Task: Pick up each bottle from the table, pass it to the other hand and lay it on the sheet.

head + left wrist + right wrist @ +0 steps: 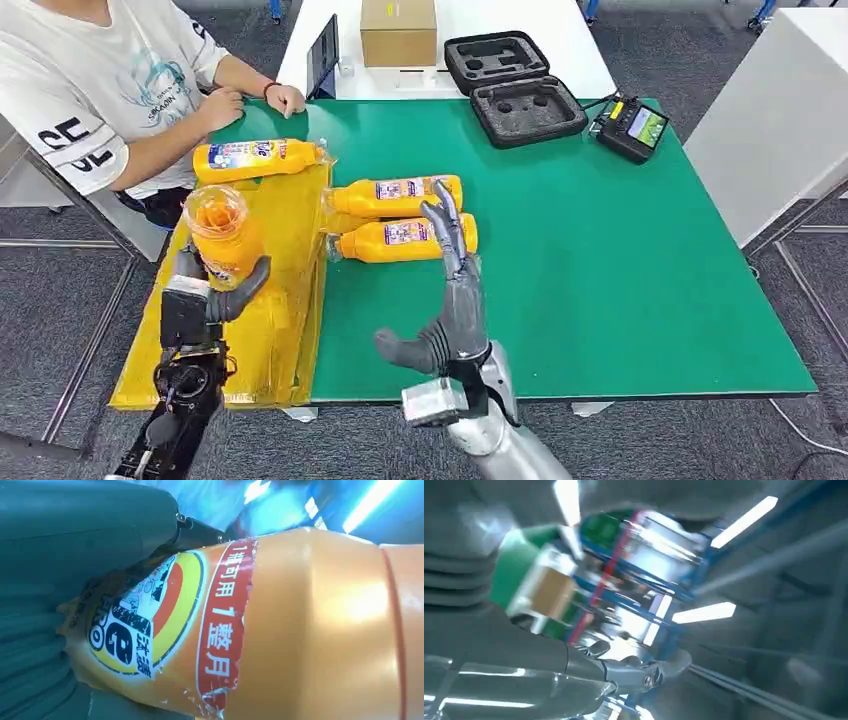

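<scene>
The held bottle [221, 232] stands upright in the left hand [205, 300], above the yellow sheet [285, 300] at nine o'clock. One bottle [258, 158] already lies at the sheet's far end; two bottles [398, 195] still wait on the green table [620, 280] near centre. The right hand [450, 300] is raised, fingers spread, holding nothing.

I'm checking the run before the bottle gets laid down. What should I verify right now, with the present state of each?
1. Left hand grips the held bottle: ok.
2. Held bottle is over the yellow sheet: ok.
3. Right hand holds nothing, fingers apart: ok.
4. Bare sheet beneath the held bottle: ok.
5. Bottle on the sheet lies apart from the drop spot: ok.
6. Two bottles on the green table left to pick: ok.
</scene>
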Motion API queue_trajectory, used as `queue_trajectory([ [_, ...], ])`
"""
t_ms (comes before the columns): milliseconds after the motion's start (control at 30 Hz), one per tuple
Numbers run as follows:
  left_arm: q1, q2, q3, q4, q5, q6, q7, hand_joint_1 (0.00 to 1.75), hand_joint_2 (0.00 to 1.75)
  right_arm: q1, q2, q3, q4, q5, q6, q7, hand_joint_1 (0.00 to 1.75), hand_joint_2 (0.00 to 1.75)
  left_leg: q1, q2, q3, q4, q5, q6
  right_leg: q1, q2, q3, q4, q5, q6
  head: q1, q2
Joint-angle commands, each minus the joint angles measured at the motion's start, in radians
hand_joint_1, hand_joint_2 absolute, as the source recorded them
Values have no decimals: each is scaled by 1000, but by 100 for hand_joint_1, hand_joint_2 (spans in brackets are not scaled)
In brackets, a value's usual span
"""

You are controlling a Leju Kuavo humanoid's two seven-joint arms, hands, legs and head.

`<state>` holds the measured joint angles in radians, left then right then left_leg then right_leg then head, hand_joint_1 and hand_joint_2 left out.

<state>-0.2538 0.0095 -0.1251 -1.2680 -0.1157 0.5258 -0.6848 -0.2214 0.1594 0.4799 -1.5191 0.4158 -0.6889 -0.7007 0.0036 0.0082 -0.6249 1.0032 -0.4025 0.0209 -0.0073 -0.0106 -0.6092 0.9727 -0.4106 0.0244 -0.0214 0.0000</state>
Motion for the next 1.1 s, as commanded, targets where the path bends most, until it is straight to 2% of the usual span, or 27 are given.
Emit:
queue_trajectory([
  [33, -58, 18, 35, 85, -24, 18, -1, 175, 175, 14, -47, 64, -139, 0, -9, 3, 0, 0, 0, -1, 1, 0, 0, -1, 0, -1, 2, 0, -1, 0, 0, 0],
  [233, -58, 18, 35, 85, -24, 18, -1, 175, 175, 14, -47, 64, -139, 0, -9, 3, 0, 0, 1, -2, 3, 0, -1, -1, 0, -1, 3, 0, -1, 0, 0, 0],
  [267, -58, 18, 35, 85, -24, 18, -1, 175, 175, 14, -47, 64, -139, 0, -9, 3, 0, 0, 1, -2, 7, 0, -3, -1, 1, 0, 8, 0, -4, -1, 0, 0],
  [333, -58, 18, 35, 85, -24, 18, -1, 175, 175, 14, -47, 64, -139, 0, -9, 3, 0, 0, 0, -1, 3, -1, -1, -1, 0, 0, 3, 0, -1, 0, 0, 0],
  [367, -82, 47, -4, 141, -210, 89, 58, 175, 175, 6, -59, 86, -132, -35, -9, 3, 0, 0, 0, -1, 2, 0, -1, -1, 0, 0, 3, 0, -1, 0, 0, 0],
  [400, -105, 60, -15, 180, -281, 77, 105, 175, 175, -6, -66, 103, -104, -50, -9, 3, 0, 0, 0, -1, 3, -1, -1, -1, 0, 0, 3, 0, -1, -1, 0, 0],
  [433, -146, 79, -47, 240, -448, 125, 178, 175, 175, -16, -60, 108, -76, -50, -3, 3, 0, 175, 0, -1, 3, -1, -1, -1, 0, 0, 3, 0, -1, -1, 0, 0],
  [467, -168, 78, -45, 276, -514, 128, 208, 175, 175, -22, -49, 102, -51, -53, 27, 3, 0, 175, 1, -2, 5, -1, -1, -1, 1, -1, 6, -1, -2, -1, 0, 0],
  [500, -203, 90, -75, 340, -696, 128, 316, 175, 175, -26, -27, 87, -25, -51, 73, 3, 0, 175, 0, -2, 4, -1, -1, -1, 0, -1, 4, -1, -1, -1, 0, 0],
  [533, -224, 98, -91, 391, -788, 107, 370, 175, 175, -30, -16, 82, -2, -45, 99, 3, 0, 175, 1, -4, 6, -2, 0, -2, 0, -3, 6, -1, -2, -1, 0, 0],
  [633, -265, 103, -124, 497, -936, 41, 462, 175, 175, -57, 9, 78, 78, -61, 176, 3, 0, 175, 1, -1, 6, -1, 0, -2, 0, 0, 6, -1, -1, -1, 0, 0],
  [733, -296, 105, -125, 606, -973, -71, 477, 175, 175, -72, 24, 85, 119, -67, 215, 3, 0, 175, 1, 0, 5, -2, 0, -2, 0, 1, 5, -1, 0, -1, 0, 0],
  [800, -322, 110, -144, 684, -1052, -116, 531, 175, 175, -83, 32, 86, 133, -74, 232, 3, 0, 175, 1, 0, 6, -2, 0, -2, 1, 2, 5, -1, 0, -2, 0, 0],
  [967, -335, 122, -162, 765, -1141, -220, 585, 175, 175, -91, 42, 73, 142, -90, 271, 3, 0, 175, 1, 0, 4, -1, 0, -2, 0, 2, 4, 0, -1, -1, 0, 0],
  [1100, -328, 128, -159, 774, -1152, -238, 582, 175, 175, -87, 39, 77, 144, -94, 276, 3, 0, 175, 0, 0, 4, -1, 1, -2, 0, 1, 3, 0, 0, -1, 0, 0],
])
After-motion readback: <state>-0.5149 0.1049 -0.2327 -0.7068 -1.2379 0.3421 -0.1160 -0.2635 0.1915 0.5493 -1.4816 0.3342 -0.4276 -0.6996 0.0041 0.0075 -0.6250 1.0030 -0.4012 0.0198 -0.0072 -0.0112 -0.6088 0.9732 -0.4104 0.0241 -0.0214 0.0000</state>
